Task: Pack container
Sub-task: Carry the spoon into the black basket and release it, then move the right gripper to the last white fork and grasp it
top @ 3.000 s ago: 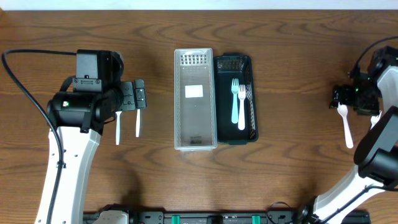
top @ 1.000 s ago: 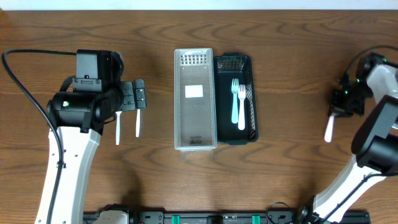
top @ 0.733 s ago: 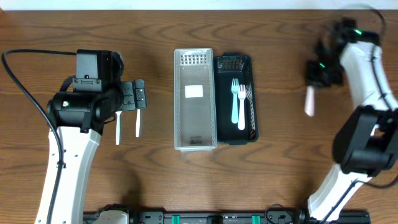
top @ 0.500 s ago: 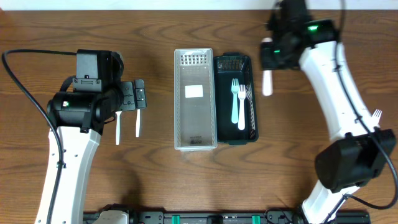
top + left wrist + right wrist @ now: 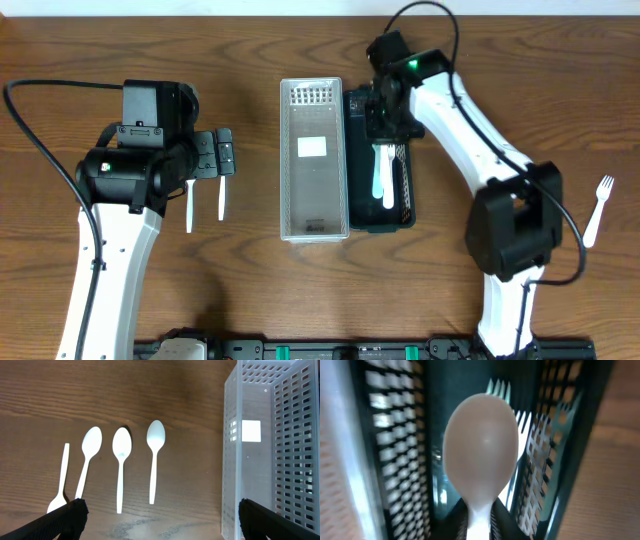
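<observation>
My right gripper hangs over the dark slotted container, shut on the handle of a white spoon whose bowl points along the container. The right gripper shows only its dark fingers beside the handle. Under the spoon lie a teal fork and a white fork. The clear container stands just left of the dark one. My left gripper is open above three white spoons and a white fork on the table, left gripper holding nothing.
A lone white fork lies on the table at the far right. The clear container's wall stands close to my left gripper's right finger. Two white handles stick out below the left gripper.
The right arm has swung from the far right edge across to the dark container, carrying the white spoon. The left arm has stayed still.
</observation>
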{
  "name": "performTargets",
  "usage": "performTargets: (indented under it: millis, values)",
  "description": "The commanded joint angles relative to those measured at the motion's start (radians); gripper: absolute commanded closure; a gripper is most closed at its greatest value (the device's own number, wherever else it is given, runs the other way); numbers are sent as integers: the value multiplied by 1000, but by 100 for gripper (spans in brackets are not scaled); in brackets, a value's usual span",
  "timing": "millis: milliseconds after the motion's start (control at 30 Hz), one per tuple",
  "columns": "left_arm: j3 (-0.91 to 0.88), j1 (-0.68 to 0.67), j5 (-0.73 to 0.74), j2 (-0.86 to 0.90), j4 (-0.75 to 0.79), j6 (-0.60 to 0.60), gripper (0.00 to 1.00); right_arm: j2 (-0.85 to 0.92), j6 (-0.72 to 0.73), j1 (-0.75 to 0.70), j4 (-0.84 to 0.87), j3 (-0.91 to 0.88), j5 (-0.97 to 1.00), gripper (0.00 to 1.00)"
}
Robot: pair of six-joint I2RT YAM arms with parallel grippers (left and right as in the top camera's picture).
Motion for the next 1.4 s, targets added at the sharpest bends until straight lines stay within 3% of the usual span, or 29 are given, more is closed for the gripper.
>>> performTargets:
  millis: [0,200,367,533,767,967,1133,1300,1367]
  values:
    - [14,2,-2,-2,-2,13,2,6,14,14,0,-2,10,75]
    - [14,2,-2,-2,-2,13,2,-16,-53,-1,8,31,11,71]
    - [14,2,-2,-2,-2,13,2,-81,-63,-84,-59,164,107,71]
    - [14,2,-2,-2,-2,13,2,-178,-58,-273,-156,297,229,70]
    - [14,2,-2,-2,-2,13,2,-229,-10,-655,-264,291,169,68]
    - [14,3,-2,-2,-1,13,2,-210,-50,-878,-227,138,169,66]
    - [14,2,-2,-2,-2,13,2,-208,-79,-995,-93,-83,168,47]
    - [14,2,-2,-2,-2,13,2,-208,-206,-1065,101,-271,164,28]
    - [14,2,-2,-2,-2,13,2,-208,-269,-1076,163,-323,164,25]
